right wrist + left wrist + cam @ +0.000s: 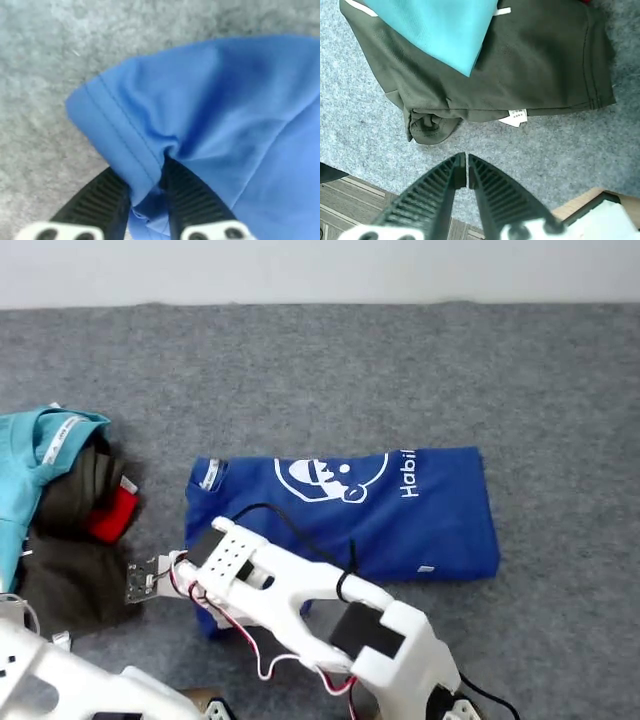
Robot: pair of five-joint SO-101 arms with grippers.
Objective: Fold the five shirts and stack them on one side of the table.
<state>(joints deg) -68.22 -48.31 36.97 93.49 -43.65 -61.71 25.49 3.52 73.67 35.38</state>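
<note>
Right gripper [145,172] pinching the blue shirt's [420,525] hem | left gripper [466,161] closed, empty, over table [570,150] beside dark shirt [540,65]

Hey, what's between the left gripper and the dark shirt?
Only bare grey carpet separates the left gripper from the dark shirt, seen in the left wrist view.

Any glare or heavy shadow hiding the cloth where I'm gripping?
High view: even light, no glare, just a soft shadow under the arm on the blue shirt. Right wrist view: the crease pinched in the right jaws is shaded, but the hem stitching shows. Left wrist view: no glare, a thin shadow under the dark shirt's edge.
</note>
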